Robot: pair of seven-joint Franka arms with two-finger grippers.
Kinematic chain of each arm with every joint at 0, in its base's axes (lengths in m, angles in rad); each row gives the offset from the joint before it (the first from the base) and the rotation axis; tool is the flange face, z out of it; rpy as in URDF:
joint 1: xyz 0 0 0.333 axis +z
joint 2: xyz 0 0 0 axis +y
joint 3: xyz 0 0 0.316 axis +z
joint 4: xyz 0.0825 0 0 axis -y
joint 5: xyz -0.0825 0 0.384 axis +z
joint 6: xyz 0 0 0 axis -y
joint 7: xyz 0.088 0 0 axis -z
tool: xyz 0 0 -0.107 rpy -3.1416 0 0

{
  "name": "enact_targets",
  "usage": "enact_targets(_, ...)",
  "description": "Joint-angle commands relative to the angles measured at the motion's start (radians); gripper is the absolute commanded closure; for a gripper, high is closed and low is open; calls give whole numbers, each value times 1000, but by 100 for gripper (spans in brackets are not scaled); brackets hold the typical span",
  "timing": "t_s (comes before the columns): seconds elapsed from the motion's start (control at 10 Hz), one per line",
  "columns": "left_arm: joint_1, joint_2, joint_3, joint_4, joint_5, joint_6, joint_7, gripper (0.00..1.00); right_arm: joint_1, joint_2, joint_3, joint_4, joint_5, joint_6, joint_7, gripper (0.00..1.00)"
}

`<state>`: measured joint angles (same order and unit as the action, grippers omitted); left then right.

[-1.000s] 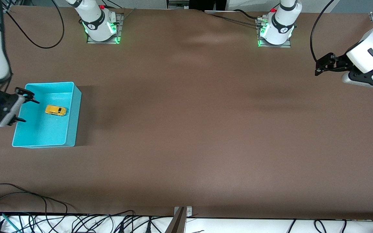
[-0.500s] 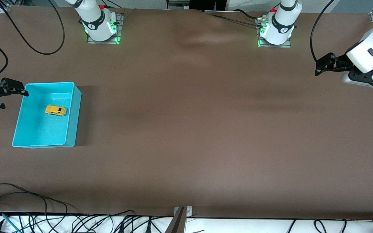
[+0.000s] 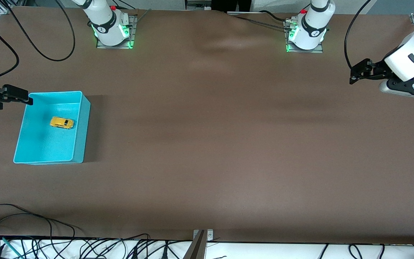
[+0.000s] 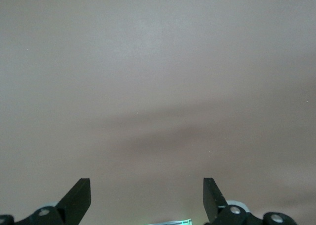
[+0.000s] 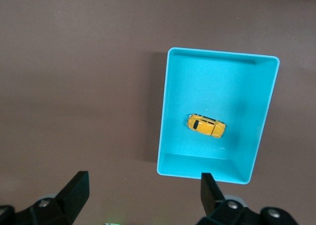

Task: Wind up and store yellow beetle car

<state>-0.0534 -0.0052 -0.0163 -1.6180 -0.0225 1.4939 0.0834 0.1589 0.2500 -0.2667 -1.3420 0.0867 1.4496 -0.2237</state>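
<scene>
One yellow beetle car (image 3: 61, 123) lies on its wheels inside the turquoise bin (image 3: 81, 126), middle-left of the front view. Right pincer (image 3: 14, 96) hangs spread wide at the bin's upper corner (holding nothing). Left pincer (image 3: 354, 73) waits, wide, over bare surface (image 3: 228, 144) at upper right.

Brown table (image 3: 210, 144), turquoise bin (image 3: 80, 126) toward the right arm's end

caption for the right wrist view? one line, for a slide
Yellow beetle car lying inside the turquoise bin on the brown table, open right gripper above it.
</scene>
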Motion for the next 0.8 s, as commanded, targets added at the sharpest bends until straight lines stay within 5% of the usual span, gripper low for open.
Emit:
enact_targets(0.0,6,10,-1,24,-27,-17,-1,0,16,-8,21,17,-28,-37,108,0)
enact_targets(0.2,4,10,-1,24,-27,-17,-1,0,-53,-17,90,14,-34,-38,121,0)
enact_targets(0.4,3,10,-2,24,-24,-15,-10,0,-209,-60,284,-28,-108,-26,144,0)
enact_targets(0.7,0,10,-5,24,-20,-15,-11,0,-220,-168,294,-177,-108,65,145,0)
